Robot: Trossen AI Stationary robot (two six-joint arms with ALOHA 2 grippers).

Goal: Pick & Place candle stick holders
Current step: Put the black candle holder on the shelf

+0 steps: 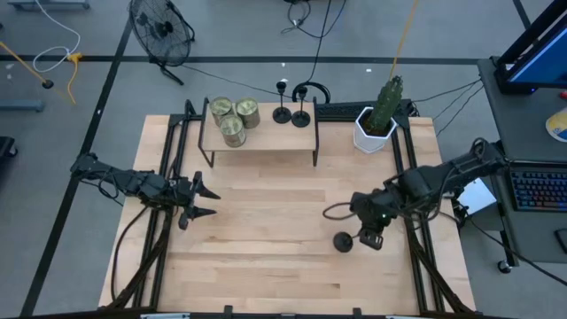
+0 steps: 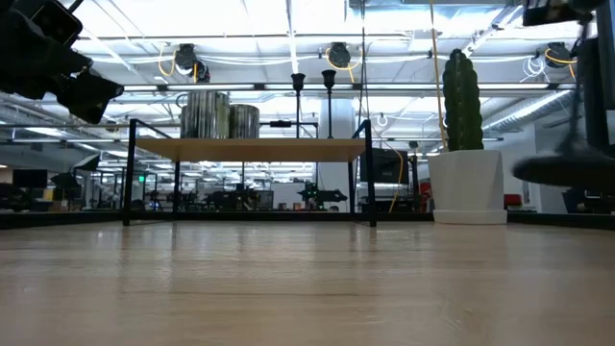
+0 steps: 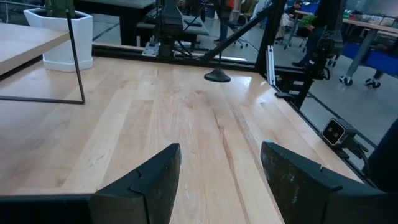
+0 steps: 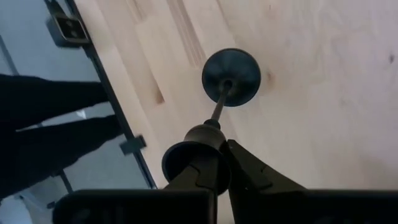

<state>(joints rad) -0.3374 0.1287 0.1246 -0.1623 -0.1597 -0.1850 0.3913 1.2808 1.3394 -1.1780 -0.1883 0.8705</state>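
Right pincer point(image 4: 217, 163) is clamped tight on the cup top of a candle stick holder point(image 1: 344, 241), near the worktop's right edge toward the front. In the right wrist view the thin stem runs down from the jaws to the round disc base, and the overhead view shows that base over the worktop point(image 1: 266, 230); whether it touches the wood, I cannot tell. Over by the left edge, the left pincer point(image 1: 202, 202) waits with its jaws standing apart, nothing between them.

How will this piece handle? My read: rigid, likely metal, light overall but bottom-heavy with that disc, so held by the top it wants to swing like a pendulum. The cup rim gives a good purchase; the bare stem looks slick and narrow, easier to lose. Set it down flat or it tips.

Moving back: a small shelf point(image 1: 261, 133) stands at the rear edge, carrying two more black holders point(image 1: 291, 113) toward its right end and three metal cans point(image 1: 234, 119) on its left. At the rear right corner sits a white pot with a cactus point(image 1: 376, 126).

The surface is pale wood planking, smooth, framed by black rails. Beyond it, a floor fan point(image 1: 159, 28), loose cables, and a keyboard point(image 1: 539, 188) off the right side.
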